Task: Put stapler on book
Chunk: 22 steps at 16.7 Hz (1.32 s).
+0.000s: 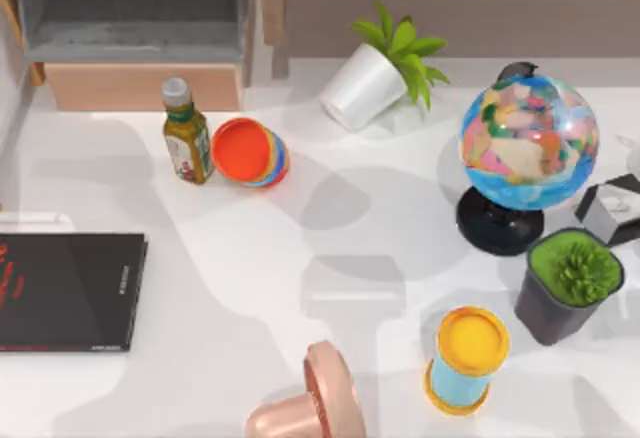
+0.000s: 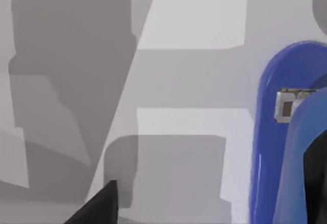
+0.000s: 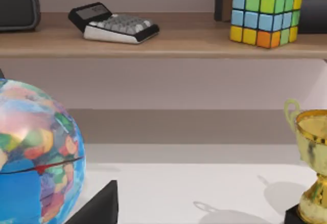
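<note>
Two things matter to you here: the stapler and the book; the stapler is a glossy blue oblong with a rounded end and a small metal plate set in it; in the left wrist view it sits very close to the left gripper, beside one finger and not centred in the gap; its long axis seems to run roughly along the fingers' reach, away from the wrist, not across the gap; you cannot tell whether it rests on the white bench or is lifted clear of it.

The left jaws stand wide, with bare bench between them and nothing clamped; one dark fingertip is well apart from the blue body.

The book is a large flat black rectangle with red marks on its cover and pale lettering near one edge; it lies at the bench's left edge, toward the front, its cover bare.

The left arm is judged the nearer to both, so the job likely falls to it; the gap probably needs centring over the stapler before closing.

The right gripper is parked near the globe at the bench's right edge; you cannot tell its state.
</note>
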Motion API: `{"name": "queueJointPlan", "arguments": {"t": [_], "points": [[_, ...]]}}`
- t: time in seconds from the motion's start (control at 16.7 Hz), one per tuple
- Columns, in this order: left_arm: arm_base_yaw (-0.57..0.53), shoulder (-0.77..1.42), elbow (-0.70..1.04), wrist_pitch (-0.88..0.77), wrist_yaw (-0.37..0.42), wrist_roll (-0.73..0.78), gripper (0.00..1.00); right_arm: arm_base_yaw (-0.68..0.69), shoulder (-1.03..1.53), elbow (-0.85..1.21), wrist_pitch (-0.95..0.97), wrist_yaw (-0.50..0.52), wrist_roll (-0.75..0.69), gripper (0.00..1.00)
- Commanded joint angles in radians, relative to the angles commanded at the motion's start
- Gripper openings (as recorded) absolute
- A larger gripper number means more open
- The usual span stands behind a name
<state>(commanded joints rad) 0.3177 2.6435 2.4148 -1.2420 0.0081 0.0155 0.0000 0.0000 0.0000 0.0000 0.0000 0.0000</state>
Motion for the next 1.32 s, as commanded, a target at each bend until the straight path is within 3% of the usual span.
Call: {"name": "queueJointPlan", "arguments": {"t": [0.78, 1.32], "points": [[0.0, 0.0, 0.0, 0.0, 0.0, 0.0, 0.02, 0.0, 0.0, 0.0, 0.0, 0.0, 0.0, 1.0], [0.002, -0.002, 0.0, 0.0, 0.0, 0.001, 0.0, 0.0, 0.0, 0.0, 0.0, 0.0, 0.0, 1.0]]}}
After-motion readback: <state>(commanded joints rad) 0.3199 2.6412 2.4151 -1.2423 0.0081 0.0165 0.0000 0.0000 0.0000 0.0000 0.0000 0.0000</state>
